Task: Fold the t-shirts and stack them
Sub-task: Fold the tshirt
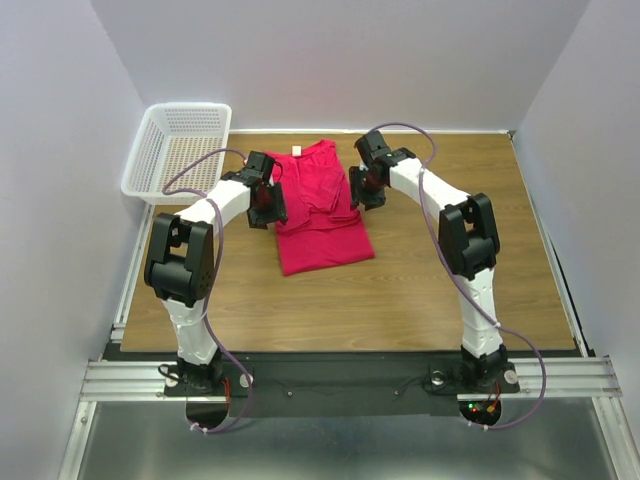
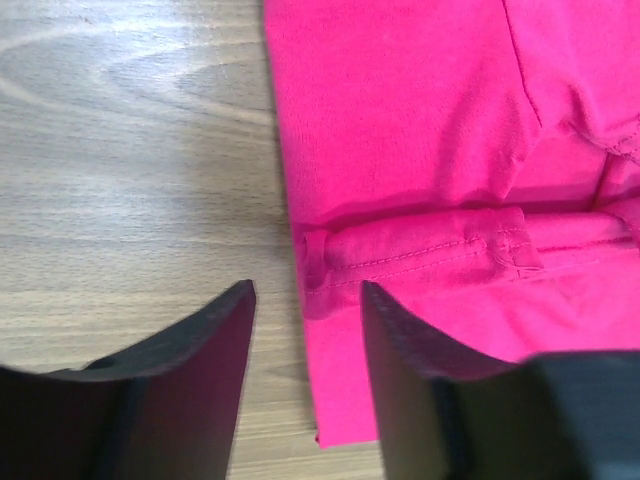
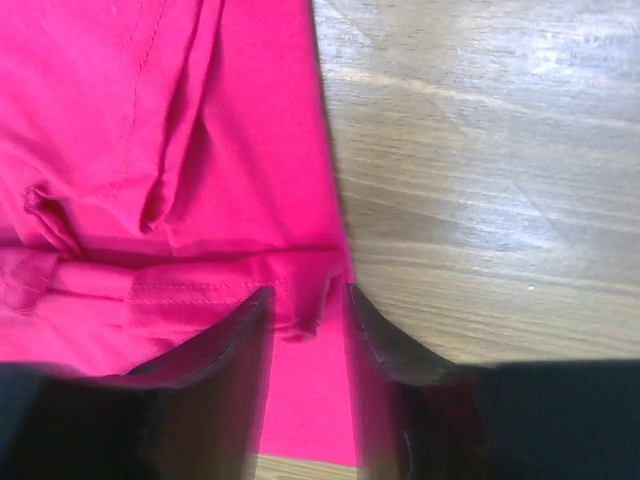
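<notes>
The crimson-pink t-shirt (image 1: 322, 215) lies partly folded on the wooden table, sleeves turned in, its small white neck label (image 1: 297, 151) at the far end. My left gripper (image 1: 268, 200) is low at the shirt's left edge. In the left wrist view the shirt (image 2: 420, 150) has its side edge between my open left jaws (image 2: 305, 310), with a folded hem strip just ahead. My right gripper (image 1: 362, 187) is at the shirt's right edge. In the right wrist view my right jaws (image 3: 305, 300) stand open over the edge of the shirt (image 3: 200, 130), and nothing is gripped.
A white plastic mesh basket (image 1: 180, 150) stands at the table's far left corner. Bare wood table (image 1: 420, 290) spreads in front of and to the right of the shirt. White walls enclose the table on three sides.
</notes>
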Robot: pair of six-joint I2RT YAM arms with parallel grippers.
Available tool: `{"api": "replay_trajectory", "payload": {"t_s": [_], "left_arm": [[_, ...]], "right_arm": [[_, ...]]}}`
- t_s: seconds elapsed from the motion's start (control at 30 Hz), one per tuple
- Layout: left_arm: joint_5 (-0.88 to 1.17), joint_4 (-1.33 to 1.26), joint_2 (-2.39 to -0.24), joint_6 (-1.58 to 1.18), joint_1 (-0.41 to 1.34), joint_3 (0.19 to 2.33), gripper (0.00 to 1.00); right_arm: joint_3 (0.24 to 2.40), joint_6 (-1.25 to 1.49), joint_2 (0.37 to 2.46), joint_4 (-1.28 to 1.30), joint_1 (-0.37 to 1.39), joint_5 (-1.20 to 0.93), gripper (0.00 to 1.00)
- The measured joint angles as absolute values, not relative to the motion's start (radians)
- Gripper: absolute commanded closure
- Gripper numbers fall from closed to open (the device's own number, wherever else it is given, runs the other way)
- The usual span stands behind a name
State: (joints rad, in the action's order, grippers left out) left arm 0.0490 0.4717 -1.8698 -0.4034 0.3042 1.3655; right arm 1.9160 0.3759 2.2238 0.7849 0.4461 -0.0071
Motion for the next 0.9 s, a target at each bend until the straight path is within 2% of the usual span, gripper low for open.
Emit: {"api": "replay_trajectory", "payload": {"t_s": [0.07,0.2,0.27,0.4,0.5,0.9], "left_arm": [[0.052,0.471,-1.87,-0.403,0.301,1.365,0.22],[0.044,0.453,-1.819,-0.409,0.299,1.328,0.11],[0.029,0.453,-1.747,-0.412,0.299,1.286,0.04],[-0.034,0.43,-1.539,-0.413,0.299,1.201,0.01],[-0.098,0.367,-1.361,-0.411,0.297,1.102,0.01],[-0.374,0.242,-0.817,-0.348,0.292,0.74,0.01]], "right_arm": [[1.911,0.372,2.219,0.778,0.446,-0.007,0.31],[1.856,0.363,2.158,0.764,0.446,-0.028,0.29],[1.804,0.358,2.096,0.753,0.447,-0.059,0.22],[1.722,0.35,2.008,0.725,0.461,-0.06,0.08],[1.67,0.335,1.983,0.701,0.497,-0.022,0.02],[1.655,0.259,2.072,0.668,0.64,0.178,0.0]]}}
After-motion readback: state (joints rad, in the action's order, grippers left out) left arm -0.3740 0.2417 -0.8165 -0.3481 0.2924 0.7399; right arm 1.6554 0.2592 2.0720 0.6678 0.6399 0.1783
